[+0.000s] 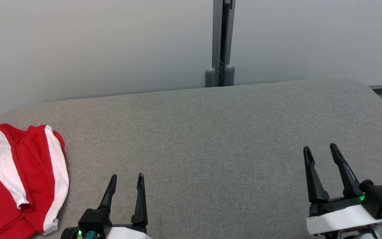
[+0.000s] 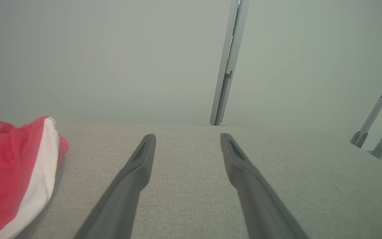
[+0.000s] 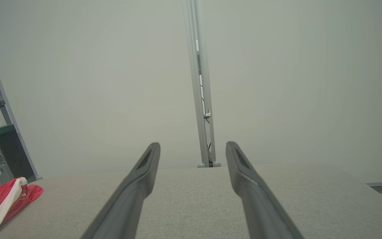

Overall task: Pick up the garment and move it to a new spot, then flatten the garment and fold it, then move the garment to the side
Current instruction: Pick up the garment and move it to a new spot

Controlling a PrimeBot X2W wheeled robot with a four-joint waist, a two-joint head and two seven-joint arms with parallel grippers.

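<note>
Red garment (image 1: 22,179) with white stripes and the number 23, lying folded on the grey fabric-covered table (image 1: 211,132) at its left edge. Left gripper (image 1: 127,176), at the table's near edge beside the garment without touching it, and right gripper (image 1: 320,146), toward the table's near right corner, both have fingers spread and empty. A grey metal post (image 1: 222,43) stands behind the table's far edge.

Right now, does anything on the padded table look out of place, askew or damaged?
Only the red-and-white sports garment: it lies rumpled, loosely folded, at the left edge of the table. No damage shows. The left gripper and right gripper stand open, empty.
</note>
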